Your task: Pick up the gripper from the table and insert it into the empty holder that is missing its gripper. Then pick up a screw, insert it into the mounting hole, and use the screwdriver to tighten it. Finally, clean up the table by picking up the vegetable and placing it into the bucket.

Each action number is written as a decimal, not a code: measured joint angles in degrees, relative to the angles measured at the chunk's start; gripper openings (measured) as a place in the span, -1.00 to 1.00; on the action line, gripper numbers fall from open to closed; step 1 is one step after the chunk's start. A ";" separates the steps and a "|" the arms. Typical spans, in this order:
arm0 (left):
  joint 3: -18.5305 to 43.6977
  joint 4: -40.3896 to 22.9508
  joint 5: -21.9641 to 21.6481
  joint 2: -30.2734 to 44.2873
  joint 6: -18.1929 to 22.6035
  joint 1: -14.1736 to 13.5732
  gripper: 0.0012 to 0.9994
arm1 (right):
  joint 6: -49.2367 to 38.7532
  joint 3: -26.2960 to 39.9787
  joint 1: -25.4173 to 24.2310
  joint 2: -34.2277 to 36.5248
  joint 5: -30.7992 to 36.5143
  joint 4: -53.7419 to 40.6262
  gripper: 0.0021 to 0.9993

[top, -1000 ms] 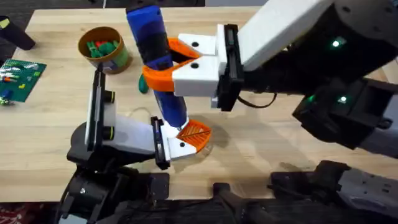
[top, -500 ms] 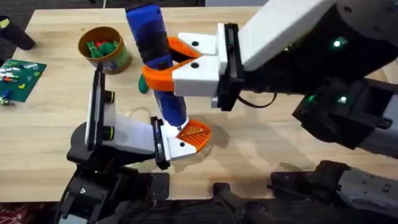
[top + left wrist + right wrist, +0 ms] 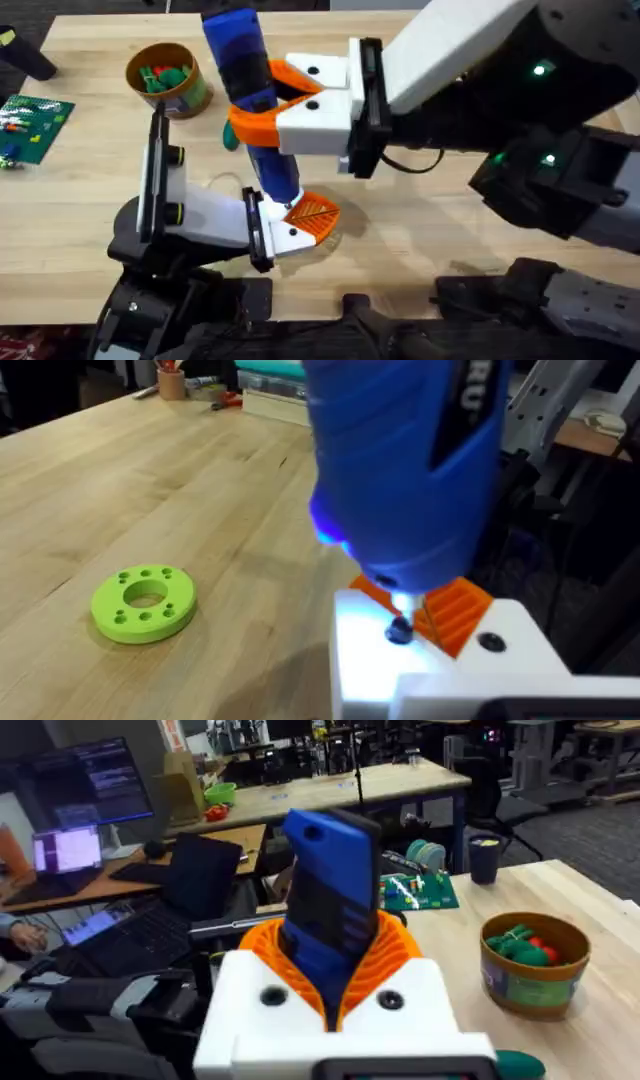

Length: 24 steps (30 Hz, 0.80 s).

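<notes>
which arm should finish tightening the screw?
Right. Its claw already grips the blue screwdriver upright, tip on the screw in the white holder. The left arm carries that holder, so it probably should just brace it.

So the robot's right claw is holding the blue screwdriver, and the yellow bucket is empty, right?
Not quite. The right gripper does hold the screwdriver, but the bucket isn't empty: the right wrist view shows green and red pieces inside it.

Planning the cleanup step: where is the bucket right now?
In the overhead view the bucket stands on the table at far left, beside the green board, left of the screwdriver in the right gripper.
</notes>
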 joint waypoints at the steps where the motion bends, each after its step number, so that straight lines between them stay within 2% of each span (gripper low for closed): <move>1: 0.00 0.00 0.00 -0.02 0.00 0.00 -0.97 | -0.02 0.00 0.00 0.26 0.00 0.00 -0.91; 15: 0.00 0.02 -0.39 0.00 -0.02 0.00 -0.97 | -0.09 -0.02 0.00 1.07 0.00 1.47 -0.91; 16: 0.00 0.04 -0.46 -0.02 0.00 0.00 -0.97 | -0.15 -0.11 0.00 1.04 -0.11 2.43 -0.91; 17: 0.00 0.04 -0.61 -0.02 -0.02 0.00 -0.97 | 0.09 -0.26 0.00 1.20 -0.66 7.71 -0.91; 24: 0.00 0.07 -0.81 -0.02 0.00 0.00 -0.97 | 0.59 -0.28 0.00 1.22 -0.94 13.77 -0.91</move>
